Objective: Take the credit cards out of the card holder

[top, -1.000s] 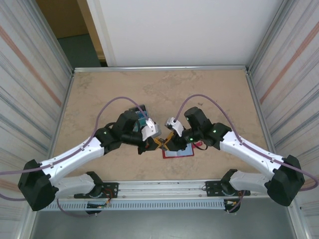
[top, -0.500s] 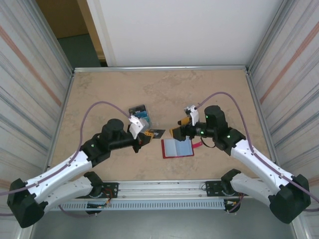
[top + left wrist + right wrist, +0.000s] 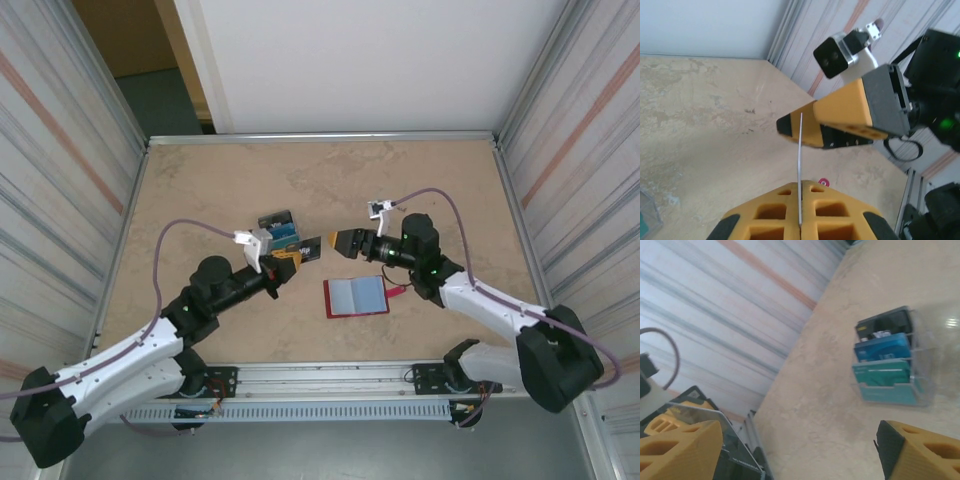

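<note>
Top view: the card holder [image 3: 357, 296] lies open on the counter [image 3: 200, 190], at five o'clock from the middle, pale panels up, red tab [image 3: 397, 292] at its three o'clock. The left jaws are clamped on a dark card [image 3: 309, 246] at the holder's eleven o'clock. The right jaws gape, nothing between them, at its twelve. A clear card box [image 3: 278, 228] sits at ten o'clock.

Left wrist: the card [image 3: 800, 170] stands edge-on, pinched between yellow fingers [image 3: 855, 200].

Right wrist: the box [image 3: 890, 365] holds black, blue and teal cards, their print too blurred to read.
</note>
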